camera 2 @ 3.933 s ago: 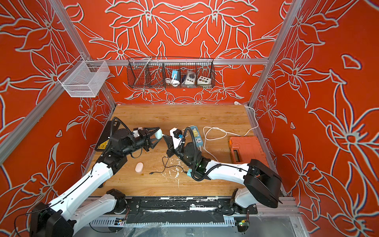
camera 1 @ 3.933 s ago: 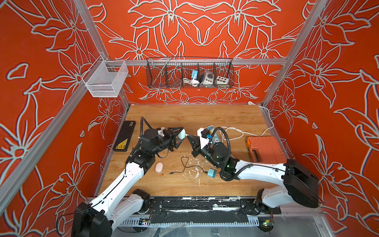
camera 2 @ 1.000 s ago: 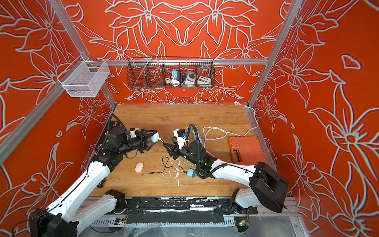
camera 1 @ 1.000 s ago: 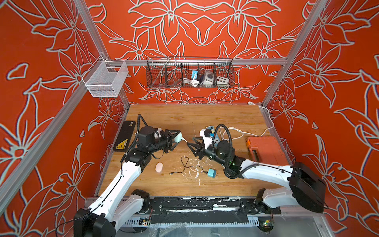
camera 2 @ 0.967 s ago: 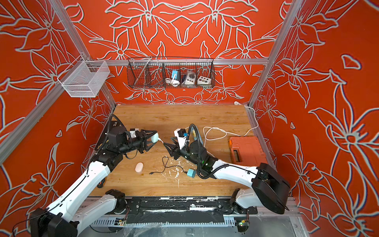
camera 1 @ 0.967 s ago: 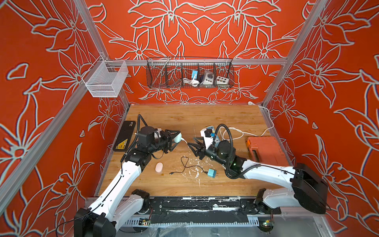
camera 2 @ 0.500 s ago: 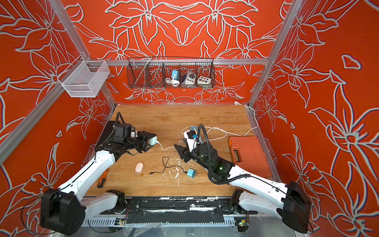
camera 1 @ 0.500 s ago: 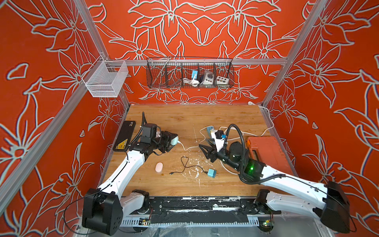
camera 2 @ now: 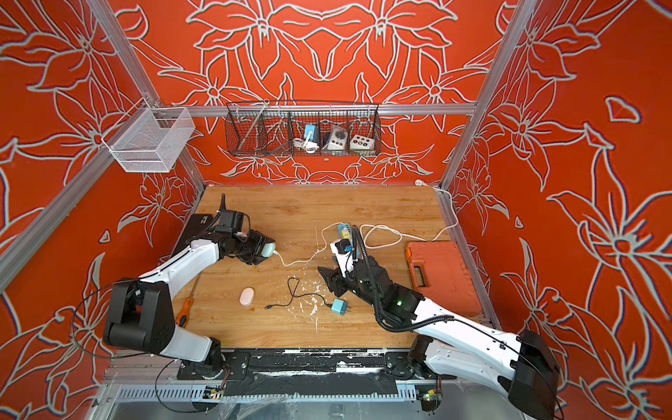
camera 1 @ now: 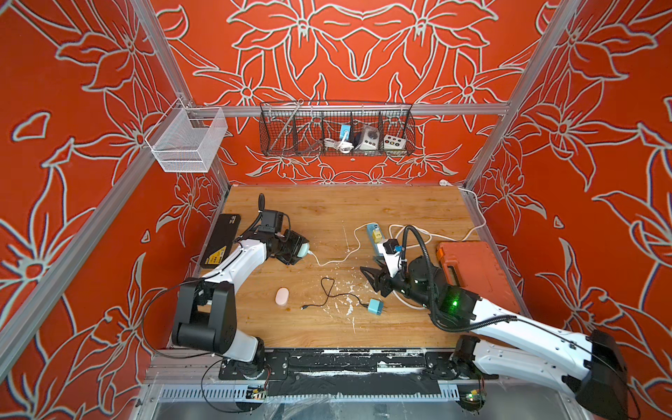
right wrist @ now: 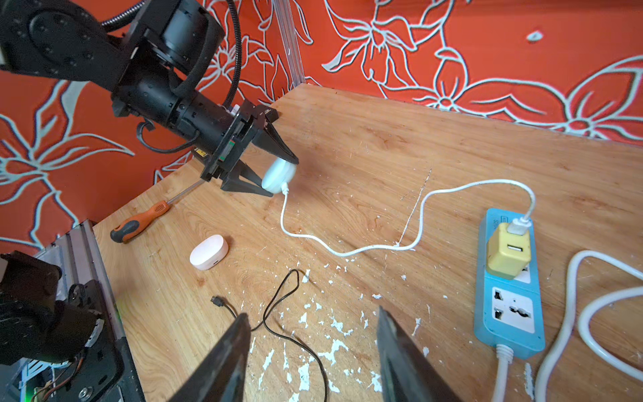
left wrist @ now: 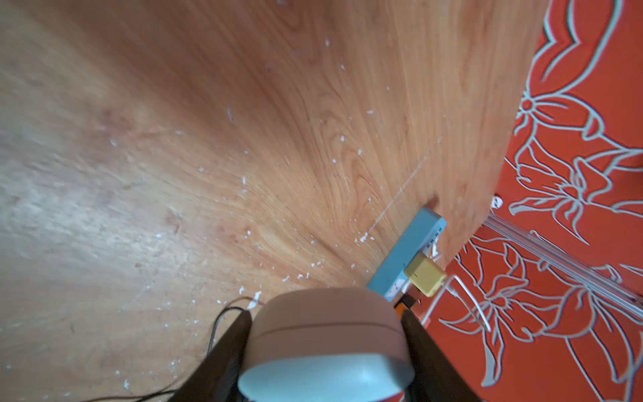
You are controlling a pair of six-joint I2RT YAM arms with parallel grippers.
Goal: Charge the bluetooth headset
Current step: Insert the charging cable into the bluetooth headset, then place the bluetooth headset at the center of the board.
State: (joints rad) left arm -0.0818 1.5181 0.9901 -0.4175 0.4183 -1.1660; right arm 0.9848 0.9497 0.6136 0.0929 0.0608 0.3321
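While the left gripper (right wrist: 282, 178) is clamping the pale headset case (left wrist: 327, 334) between its two fingers, the case's long axis is running across the jaws and its rounded end is pointing out over the wooden board (right wrist: 382, 139). The white cable (right wrist: 348, 252) is entering the case at its lower edge, sagging onto the wood and running to the yellow adapter (right wrist: 508, 255) seated in the blue power strip (right wrist: 511, 323). The link is looking made, so I am judging a set-down to be next. The board is lying just beneath the case, and the left arm is the one carrying it. The right gripper (right wrist: 312, 311) is hovering with jaws apart and empty over the black cable (right wrist: 278, 302), well apart from the case.
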